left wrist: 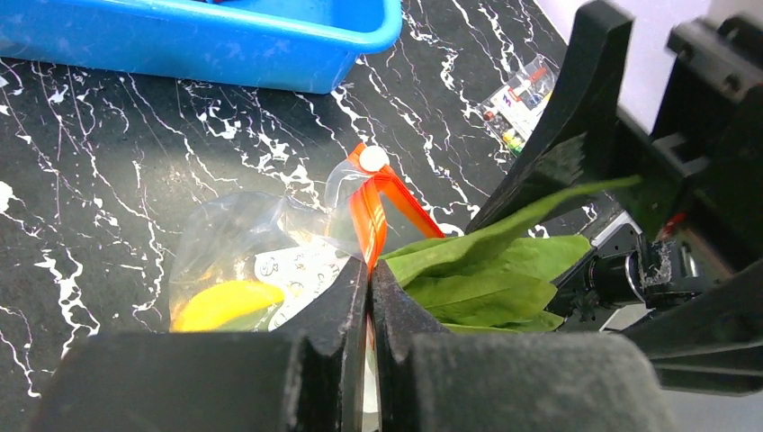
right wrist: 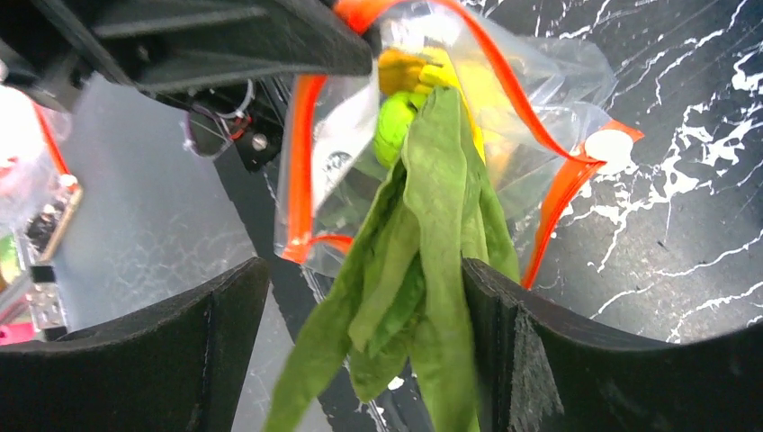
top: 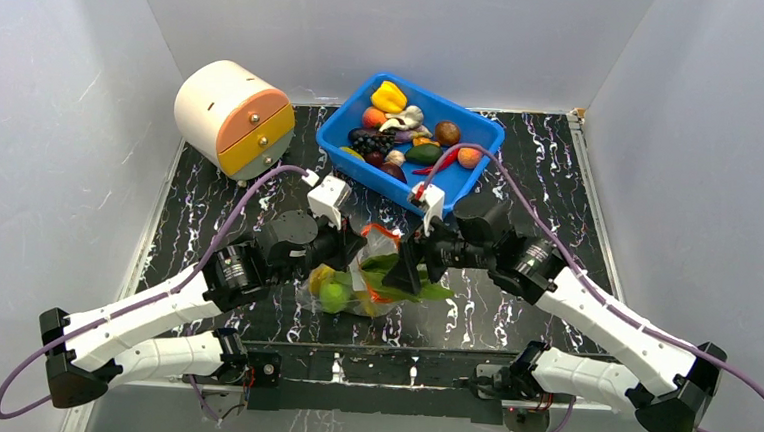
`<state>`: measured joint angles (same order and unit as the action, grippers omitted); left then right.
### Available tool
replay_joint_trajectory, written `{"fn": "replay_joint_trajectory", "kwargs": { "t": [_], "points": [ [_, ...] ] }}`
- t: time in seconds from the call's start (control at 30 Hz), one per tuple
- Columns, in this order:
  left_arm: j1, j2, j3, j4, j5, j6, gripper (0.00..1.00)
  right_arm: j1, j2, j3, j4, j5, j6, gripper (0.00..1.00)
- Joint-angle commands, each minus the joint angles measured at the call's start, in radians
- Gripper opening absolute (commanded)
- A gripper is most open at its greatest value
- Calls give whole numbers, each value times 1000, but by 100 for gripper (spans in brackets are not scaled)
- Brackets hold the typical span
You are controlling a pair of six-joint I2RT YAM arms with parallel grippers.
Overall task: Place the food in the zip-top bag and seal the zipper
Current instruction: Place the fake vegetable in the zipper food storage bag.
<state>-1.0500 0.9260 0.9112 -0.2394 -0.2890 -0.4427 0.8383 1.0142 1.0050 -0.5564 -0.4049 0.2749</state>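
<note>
The clear zip-top bag (top: 369,280) lies between my two grippers with its mouth open. My left gripper (left wrist: 370,270) is shut on the orange-red zipper strip (left wrist: 367,220) at the bag's mouth. Inside the bag are a yellow banana (right wrist: 405,67) and a green lime (right wrist: 393,121). My right gripper (right wrist: 362,270) is open at the mouth, and the long green leaves (right wrist: 432,225) hang between its jaws, their far end inside the bag and one side against the right finger. The top view shows the leaves (top: 409,278), the lime (top: 333,295) and both grippers close together.
A blue bin (top: 351,161) with several more toy foods stands just behind the grippers. A round cream drawer unit (top: 234,117) sits at the back left. The zipper's white slider (right wrist: 609,144) rests at the strip's end. White walls enclose the black marbled table.
</note>
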Motion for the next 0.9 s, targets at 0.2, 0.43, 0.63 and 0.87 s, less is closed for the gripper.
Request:
{"fn": "replay_joint_trajectory", "kwargs": {
  "t": [0.2, 0.43, 0.63, 0.87],
  "points": [
    [2, -31, 12, 43, 14, -37, 0, 58, -15, -149, 107, 82, -123, 67],
    [2, -49, -26, 61, 40, -72, 0, 71, -17, -167, 178, 89, -72, 23],
    [2, -49, -3, 35, 62, -81, 0, 71, -57, -180, 260, 115, -15, 0],
    [2, -50, 38, -13, 80, -112, 0, 77, -94, -198, 334, 231, 45, 0]
  ]
}}
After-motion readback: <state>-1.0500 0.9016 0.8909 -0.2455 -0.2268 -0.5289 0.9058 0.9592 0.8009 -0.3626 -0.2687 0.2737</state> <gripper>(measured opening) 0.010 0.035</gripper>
